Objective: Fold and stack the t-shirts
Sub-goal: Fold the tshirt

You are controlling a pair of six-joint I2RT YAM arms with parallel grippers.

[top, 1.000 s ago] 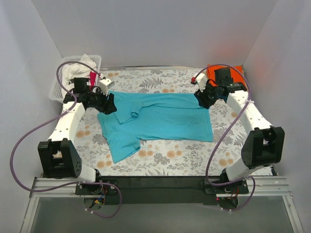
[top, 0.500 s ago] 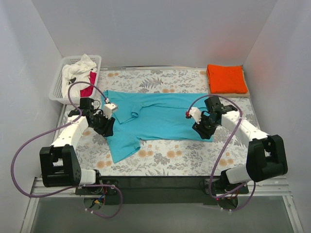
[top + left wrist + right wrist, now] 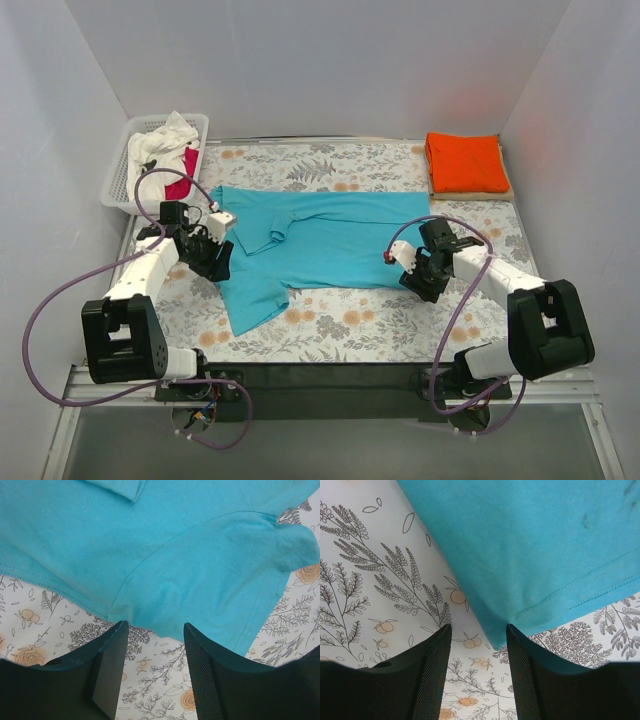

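Observation:
A teal t-shirt (image 3: pixel 330 240) lies spread flat on the flower-print table, one sleeve pointing toward the near left. My left gripper (image 3: pixel 221 264) is open and low at the shirt's left side; in the left wrist view the gripper (image 3: pixel 155 628) straddles the shirt (image 3: pixel 150 545) edge by the sleeve seam. My right gripper (image 3: pixel 416 277) is open at the shirt's near right corner; in the right wrist view that corner (image 3: pixel 520 555) pokes between the open gripper (image 3: pixel 479 630). A folded orange t-shirt (image 3: pixel 465 162) lies at the far right.
A white lattice basket (image 3: pixel 112 190) stands at the far left and holds a white shirt (image 3: pixel 165 135) and a red-pink shirt (image 3: pixel 183 175). White walls close in the table on three sides. Purple cables loop beside both arms.
Both grippers came from the shirt's far corners toward me, the left to its left side, the right down to its near right corner. In the last half second they settled a little lower and closer to the cloth.

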